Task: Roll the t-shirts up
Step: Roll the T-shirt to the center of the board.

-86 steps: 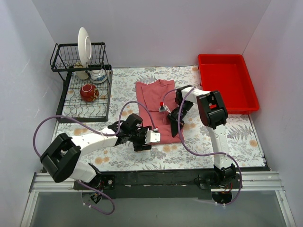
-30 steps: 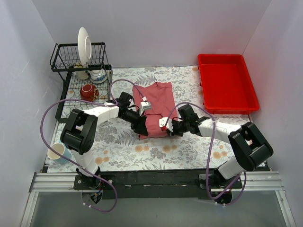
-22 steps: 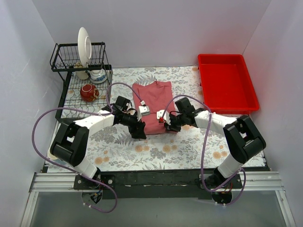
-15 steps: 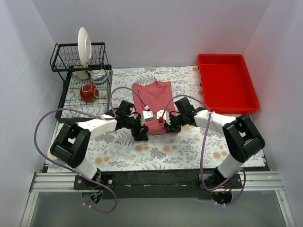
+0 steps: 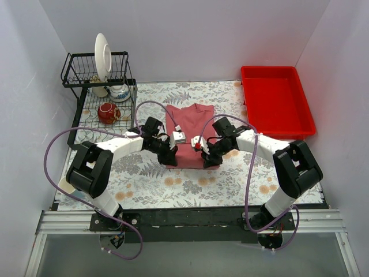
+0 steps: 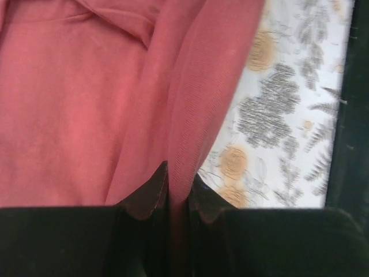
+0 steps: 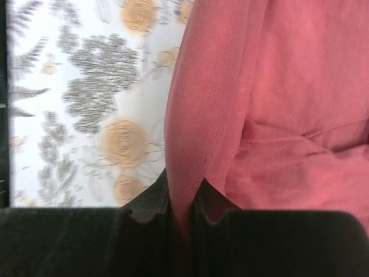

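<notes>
T-shirt [image 5: 191, 122] lies mostly flat mid-frame; my left claw [image 6: 177, 193] and right claw [image 7: 180, 202] each pinch its lower edge tight, so I judge the rolling barely begun.

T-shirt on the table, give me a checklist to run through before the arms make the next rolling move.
1. Left gripper pinching the t-shirt: ok, cloth sits between its fingers.
2. Right gripper pinching the t-shirt: ok, cloth sits between its fingers too.
3. Both grips on the near edge, roughly level: ok in the top view.
4. Cloth ahead smooth: not ok, creases show in both wrist views.
5. Red tray and dish rack off to the sides of the t-shirt: ok.
6. Every layer caught in each pinch: cannot tell.
</notes>
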You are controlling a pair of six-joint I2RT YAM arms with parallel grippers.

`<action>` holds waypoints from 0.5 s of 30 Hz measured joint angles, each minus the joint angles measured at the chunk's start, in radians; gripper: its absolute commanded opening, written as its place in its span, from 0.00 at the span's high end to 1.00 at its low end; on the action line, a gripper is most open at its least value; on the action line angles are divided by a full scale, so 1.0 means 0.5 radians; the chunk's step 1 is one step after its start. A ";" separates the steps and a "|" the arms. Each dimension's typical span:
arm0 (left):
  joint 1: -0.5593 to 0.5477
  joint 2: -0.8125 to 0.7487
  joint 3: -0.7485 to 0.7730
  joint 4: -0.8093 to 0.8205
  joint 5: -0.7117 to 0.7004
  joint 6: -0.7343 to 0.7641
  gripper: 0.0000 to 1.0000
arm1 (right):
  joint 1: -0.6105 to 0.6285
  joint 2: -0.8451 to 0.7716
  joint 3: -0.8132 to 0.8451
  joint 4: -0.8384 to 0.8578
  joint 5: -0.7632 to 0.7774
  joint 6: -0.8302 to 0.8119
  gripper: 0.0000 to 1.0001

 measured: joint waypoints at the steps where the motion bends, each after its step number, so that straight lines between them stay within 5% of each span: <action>1: 0.011 0.000 0.048 -0.119 0.050 0.046 1.00 | -0.005 0.000 0.039 -0.105 -0.041 -0.047 0.91; 8: 0.015 0.140 0.298 -0.813 0.349 0.366 1.00 | -0.066 0.180 0.407 -0.905 -0.279 -0.472 0.93; 15: 0.031 0.508 0.476 -1.050 0.407 0.498 0.99 | -0.133 0.647 0.643 -1.251 -0.432 -0.616 0.94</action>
